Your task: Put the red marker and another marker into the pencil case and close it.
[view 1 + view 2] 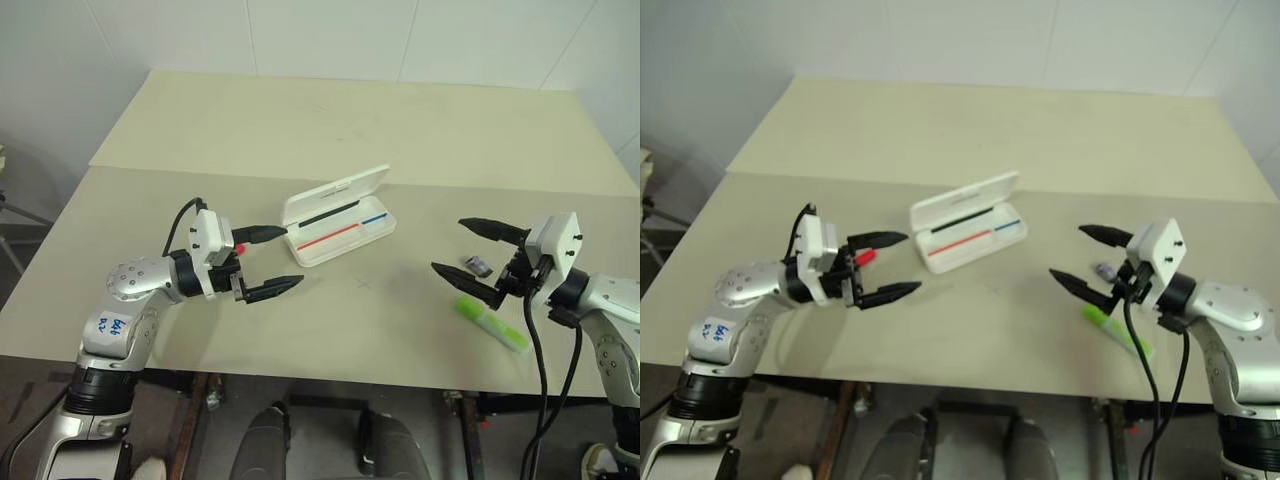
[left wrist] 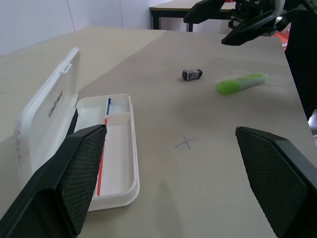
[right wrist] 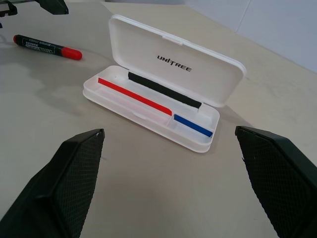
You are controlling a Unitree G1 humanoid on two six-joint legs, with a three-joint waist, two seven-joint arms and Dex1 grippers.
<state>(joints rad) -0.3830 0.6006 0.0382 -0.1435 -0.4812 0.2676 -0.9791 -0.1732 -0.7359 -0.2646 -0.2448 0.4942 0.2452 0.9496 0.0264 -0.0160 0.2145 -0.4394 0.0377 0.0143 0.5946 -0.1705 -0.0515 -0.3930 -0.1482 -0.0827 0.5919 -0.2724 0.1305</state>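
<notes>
The white pencil case (image 1: 335,193) lies open in the middle of the table, lid up, with red, blue and black stripes inside. My left gripper (image 1: 290,258) hovers open just left of it, nothing between its fingers. The red marker (image 3: 47,46), dark-barrelled with a red cap, lies on the table under that gripper; its red tip (image 1: 866,257) peeks out between the fingers. The lime-green marker (image 1: 492,322) lies near the front right. My right gripper (image 1: 448,244) is open above and just left of it, empty, pointing toward the case.
A small dark piece (image 1: 478,265) lies beside the right gripper, just beyond the green marker. A faint cross mark (image 1: 365,283) is on the table in front of the case. A second table (image 1: 350,110) adjoins at the back, by the white wall.
</notes>
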